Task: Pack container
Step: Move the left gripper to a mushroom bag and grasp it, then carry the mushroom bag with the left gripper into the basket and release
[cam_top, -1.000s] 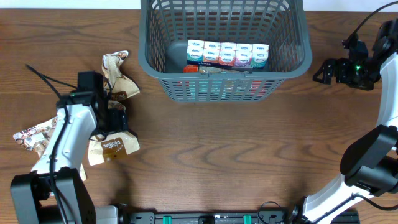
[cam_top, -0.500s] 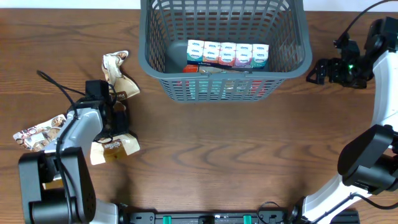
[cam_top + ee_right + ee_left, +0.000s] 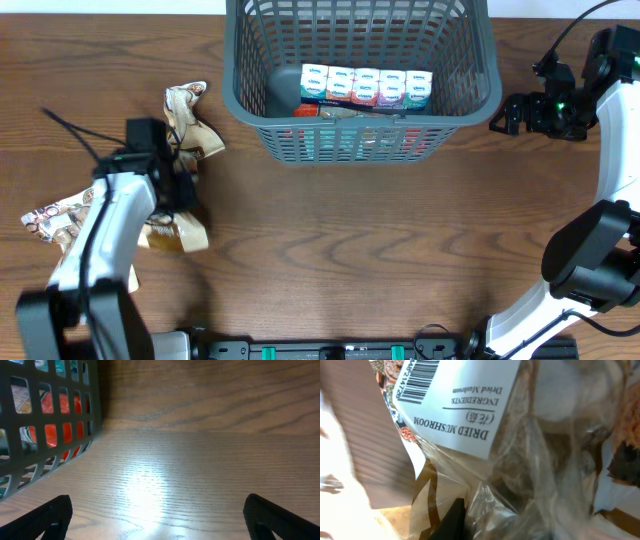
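While the left gripper point(image 3: 180, 190) hangs low over a tan packet point(image 3: 180, 236) on the left side of the table point(image 3: 400, 240), the basket point(image 3: 360, 145) sits at the far edge, in the middle. The basket is dark grey plastic and shaped like a big box. Its walls are full of square holes, like a net, and its floor is smooth.

Inside it, five small boxes point(image 3: 366, 87) stand side by side in a row. They are white with blue-green and purple on them. A flat red packet point(image 3: 308, 110) lies just in front of the row.

The table is brown wood with long wavy lines. Two more packets lie by the left arm. A crumpled brown and white packet point(image 3: 190, 125) is beyond the gripper, and a wrinkly packet point(image 3: 55, 215) is near the left edge.

Up close in the left wrist view, a clear, crinkly bag point(image 3: 545, 450) fills the picture. Its white label point(image 3: 460, 405) has a bar code and says dried mushroom. Lumpy brown bits show through the plastic. That view is too close and blurry, so I cannot tell if the left gripper is wide or closed.

The right gripper point(image 3: 507, 113) is just beside the basket's right wall, not touching it. Its fingers are spread wide and hold nothing.
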Controlling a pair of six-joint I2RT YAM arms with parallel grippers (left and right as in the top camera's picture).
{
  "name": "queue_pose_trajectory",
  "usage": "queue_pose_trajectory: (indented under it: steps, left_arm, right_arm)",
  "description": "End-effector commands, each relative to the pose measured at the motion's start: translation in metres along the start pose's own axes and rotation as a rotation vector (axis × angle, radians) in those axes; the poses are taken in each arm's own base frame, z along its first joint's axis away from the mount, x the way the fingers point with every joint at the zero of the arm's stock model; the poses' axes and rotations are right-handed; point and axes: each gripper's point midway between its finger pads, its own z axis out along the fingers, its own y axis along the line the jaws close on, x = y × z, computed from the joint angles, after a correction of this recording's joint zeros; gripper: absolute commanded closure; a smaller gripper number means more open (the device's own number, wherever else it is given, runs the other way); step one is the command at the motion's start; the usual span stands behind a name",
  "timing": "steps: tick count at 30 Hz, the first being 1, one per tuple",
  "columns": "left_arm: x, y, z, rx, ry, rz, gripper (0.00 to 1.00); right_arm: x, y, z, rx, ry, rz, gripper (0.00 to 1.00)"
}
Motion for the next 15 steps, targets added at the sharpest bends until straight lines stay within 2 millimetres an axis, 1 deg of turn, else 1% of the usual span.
queue_pose_trajectory:
  steps: [1,2,4,8,10,12,15]
  left_arm:
    - [-0.046,-0.002,-0.071,0.041,-0.224,-0.039,0.94]
    - [-0.053,-0.002,-0.087,0.050,-0.270,-0.044,0.94]
    - [-0.070,-0.004,-0.128,0.072,-0.378,-0.048,0.94]
    - [-0.094,-0.012,-0.189,0.105,-0.497,-0.033,0.94]
    - [-0.110,-0.024,-0.218,0.129,-0.561,-0.003,0.94]
    - [-0.127,-0.040,-0.246,0.156,-0.630,0.048,0.94]
    - [-0.153,-0.065,-0.273,0.193,-0.697,0.098,0.94]
  right_arm:
    - [0.001,0.000,0.000,0.010,0.002,-0.018,0.01]
    - [0.001,0.000,0.000,0.014,0.003,-0.018,0.01]
    - [0.001,0.000,0.000,0.015,0.003,-0.018,0.01]
    - [0.001,-0.003,0.000,0.028,0.006,-0.018,0.01]
    - [0.001,-0.004,-0.001,0.030,0.004,-0.016,0.01]
    - [0.001,-0.004,-0.001,0.031,0.003,-0.016,0.01]
    - [0.001,-0.005,-0.001,0.031,0.002,-0.015,0.01]
